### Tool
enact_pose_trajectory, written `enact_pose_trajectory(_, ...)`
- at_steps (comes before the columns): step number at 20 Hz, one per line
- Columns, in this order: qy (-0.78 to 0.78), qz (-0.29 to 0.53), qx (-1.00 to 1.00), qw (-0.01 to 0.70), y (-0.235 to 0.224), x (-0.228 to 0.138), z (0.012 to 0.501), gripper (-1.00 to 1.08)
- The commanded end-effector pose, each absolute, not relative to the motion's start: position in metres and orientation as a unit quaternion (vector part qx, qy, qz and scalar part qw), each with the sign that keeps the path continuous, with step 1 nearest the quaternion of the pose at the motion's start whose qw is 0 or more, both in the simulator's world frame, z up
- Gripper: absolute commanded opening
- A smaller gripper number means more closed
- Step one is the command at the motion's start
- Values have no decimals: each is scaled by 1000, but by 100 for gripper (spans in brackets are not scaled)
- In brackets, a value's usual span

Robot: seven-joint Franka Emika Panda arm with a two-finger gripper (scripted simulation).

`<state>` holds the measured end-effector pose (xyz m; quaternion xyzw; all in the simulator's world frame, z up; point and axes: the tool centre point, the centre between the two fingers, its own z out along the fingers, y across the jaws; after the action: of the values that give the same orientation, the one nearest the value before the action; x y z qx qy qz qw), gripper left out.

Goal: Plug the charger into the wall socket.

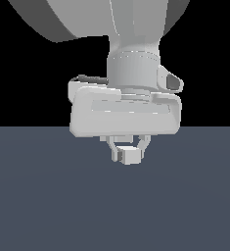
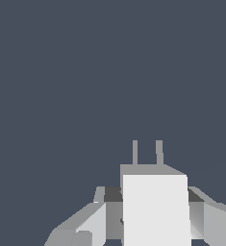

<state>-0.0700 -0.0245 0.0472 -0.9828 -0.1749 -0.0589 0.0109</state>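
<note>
The robot's pale grey jaws point(image 1: 129, 151) are gripping the small pale grey rectangular charger block point(image 1: 131, 156) on both sides, holding it above the dark blue-grey desk point(image 1: 38, 196). With no wall socket in either view, I judge the arm risks misaligning the prongs and jamming them against the plate. The charger's two thin prongs point(image 2: 147, 153) are pointing away from the wrist, along its long axis.

The charger point(image 1: 131, 156), a small pale grey rectangular block, is held between the two fingers of the tool point(image 1: 128, 153) above the dark surface point(image 1: 38, 196). In the wrist view, two short thin prongs are seen projecting from its far end.
</note>
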Motion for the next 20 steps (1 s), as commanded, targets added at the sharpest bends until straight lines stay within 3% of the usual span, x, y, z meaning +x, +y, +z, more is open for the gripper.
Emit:
enact_pose_trajectory(1, -149, -59, -987, 9, -19, -65, 52, -100)
enact_pose_trajectory(20, 49, -60, -997, -3, 13, -18, 84, -100)
